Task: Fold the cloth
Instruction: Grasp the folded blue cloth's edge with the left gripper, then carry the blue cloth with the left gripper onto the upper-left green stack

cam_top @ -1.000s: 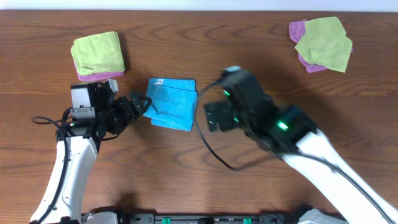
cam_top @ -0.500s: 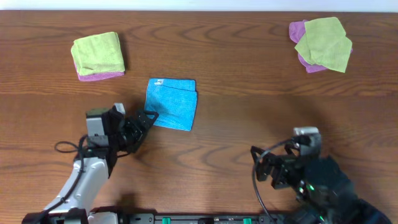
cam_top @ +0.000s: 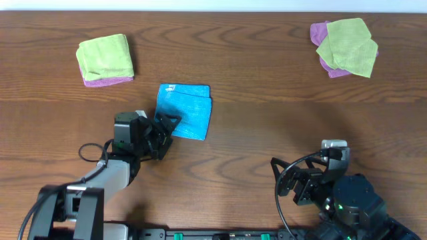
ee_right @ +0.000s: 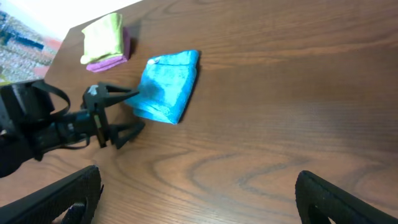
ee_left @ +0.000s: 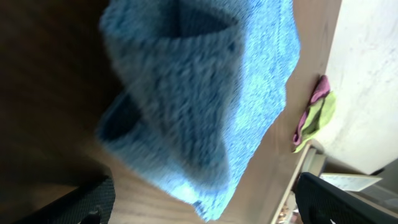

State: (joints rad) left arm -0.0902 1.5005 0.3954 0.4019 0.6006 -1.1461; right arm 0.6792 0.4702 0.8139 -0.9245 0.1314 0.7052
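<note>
The bright blue cloth [cam_top: 184,111] lies folded on the wooden table, left of centre. It fills the left wrist view [ee_left: 205,99] and shows in the right wrist view [ee_right: 166,93]. My left gripper [cam_top: 168,125] is open, its fingers right at the cloth's lower left edge; it also shows in the right wrist view [ee_right: 118,118]. The cloth's edge is between its fingers [ee_left: 199,208]. My right gripper [cam_top: 308,181] is open and empty near the table's front right, well away from the cloth; its fingers frame bare wood [ee_right: 199,199].
A folded lime-green cloth on a purple one [cam_top: 105,59] sits at the back left. Loose lime-green and purple cloths [cam_top: 345,47] lie at the back right. Cables loop by both arms near the front edge.
My right arm has pulled back from the cloth to the front right of the table. My left arm has drawn back toward the front, its fingers still at the cloth's lower left edge.
</note>
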